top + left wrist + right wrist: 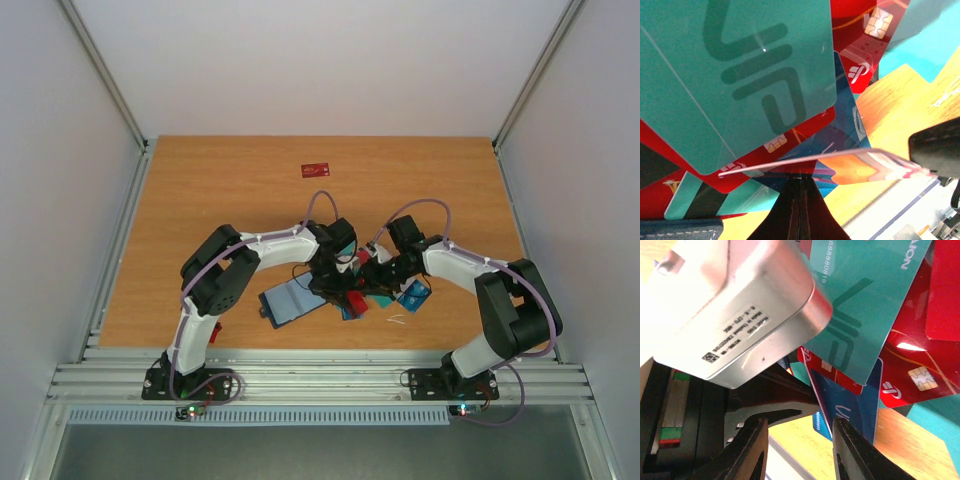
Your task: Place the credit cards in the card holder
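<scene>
You have an orange-brown wood-grain surface (200, 190) filling the middle of the frame, plain white panel walls (320, 60) rising on three sides, and ribbed aluminium rails (320, 377) along the bottom edge.

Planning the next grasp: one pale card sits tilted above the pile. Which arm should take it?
Right, probably. The right gripper stands open, and a dark finger, apparently its own, sits at one end of the pale card. The left gripper is shut, its tips beneath that card.
</scene>
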You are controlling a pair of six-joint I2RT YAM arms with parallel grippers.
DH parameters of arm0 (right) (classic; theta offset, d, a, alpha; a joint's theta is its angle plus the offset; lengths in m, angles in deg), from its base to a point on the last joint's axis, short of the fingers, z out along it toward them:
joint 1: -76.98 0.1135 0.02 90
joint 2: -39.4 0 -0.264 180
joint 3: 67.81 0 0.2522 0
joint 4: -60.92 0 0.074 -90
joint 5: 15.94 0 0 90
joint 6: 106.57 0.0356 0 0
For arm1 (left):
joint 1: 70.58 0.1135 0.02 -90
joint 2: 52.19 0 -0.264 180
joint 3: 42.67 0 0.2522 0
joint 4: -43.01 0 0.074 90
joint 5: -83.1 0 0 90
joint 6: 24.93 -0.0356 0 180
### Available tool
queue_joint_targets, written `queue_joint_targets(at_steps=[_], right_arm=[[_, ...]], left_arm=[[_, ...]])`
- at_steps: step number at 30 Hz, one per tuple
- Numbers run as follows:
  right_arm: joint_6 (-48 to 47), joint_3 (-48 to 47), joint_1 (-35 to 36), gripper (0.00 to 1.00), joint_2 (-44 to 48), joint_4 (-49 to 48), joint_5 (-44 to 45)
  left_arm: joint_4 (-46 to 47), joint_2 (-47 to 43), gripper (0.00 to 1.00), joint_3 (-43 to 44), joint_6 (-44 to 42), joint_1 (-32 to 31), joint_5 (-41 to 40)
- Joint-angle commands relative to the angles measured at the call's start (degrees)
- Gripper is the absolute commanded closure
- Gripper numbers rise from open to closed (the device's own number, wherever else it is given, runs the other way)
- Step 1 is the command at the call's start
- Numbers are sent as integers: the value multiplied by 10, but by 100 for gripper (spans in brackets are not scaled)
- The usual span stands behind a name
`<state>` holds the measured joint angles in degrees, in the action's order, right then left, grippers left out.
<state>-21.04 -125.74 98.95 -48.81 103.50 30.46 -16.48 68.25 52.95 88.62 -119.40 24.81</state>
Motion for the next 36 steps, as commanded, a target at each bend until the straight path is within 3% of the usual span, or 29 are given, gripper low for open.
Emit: queue_joint_targets(at_steps=[1,10,18,29,36], right_arm=[[16,15,19,63,3,-32,-105],[7,21,19,67,-14,-21,-89],[10,42,19,78,-15,-22,-59],[38,27,18,64,54,89,65],[67,11,5,63,40,99,134]], left_arm=[[35,49,100,-26,1,-8,-68],[44,42,100,-37,7,-8,-68],[44,41,100,-38,8,-8,-69],[45,-2,100,-39,5,-9,-81],[59,-54,99,-51,17,-9,-97]])
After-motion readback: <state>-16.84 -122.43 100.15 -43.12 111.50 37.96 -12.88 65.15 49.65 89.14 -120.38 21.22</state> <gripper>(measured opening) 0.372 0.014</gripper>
